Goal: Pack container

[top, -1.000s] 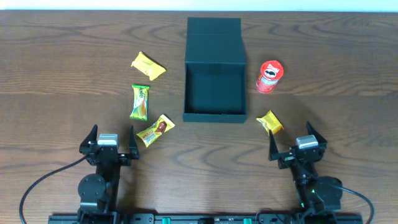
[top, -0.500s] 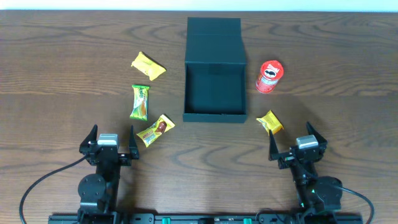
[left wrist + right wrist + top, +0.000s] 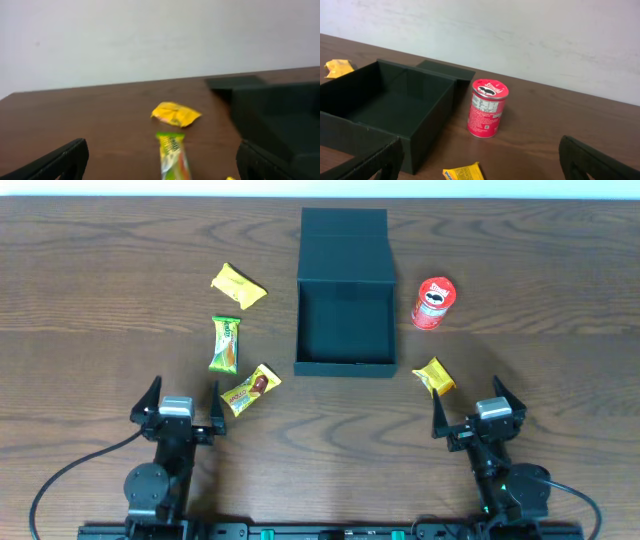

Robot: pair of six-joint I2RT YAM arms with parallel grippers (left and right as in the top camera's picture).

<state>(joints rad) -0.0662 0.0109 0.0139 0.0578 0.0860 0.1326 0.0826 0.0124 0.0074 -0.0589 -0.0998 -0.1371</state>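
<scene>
The dark teal container (image 3: 345,365) stands open at the table's middle, its lid (image 3: 344,245) folded back; it looks empty. It also shows in the right wrist view (image 3: 350,127) and the left wrist view (image 3: 280,125). Left of it lie a yellow packet (image 3: 238,286), a green bar (image 3: 226,344) and a yellow-brown packet (image 3: 249,389). Right of it are a red chip can (image 3: 433,303) and a small yellow packet (image 3: 434,377). My left gripper (image 3: 180,406) is open and empty near the front edge. My right gripper (image 3: 479,406) is open and empty, just in front of the small yellow packet.
The wooden table (image 3: 560,290) is bare at the far left and far right. In the wrist views a white wall (image 3: 520,35) stands behind the table. The red can (image 3: 487,108) stands upright next to the container's right wall.
My left gripper has shifted very slightly to the right. Nothing else has moved.
</scene>
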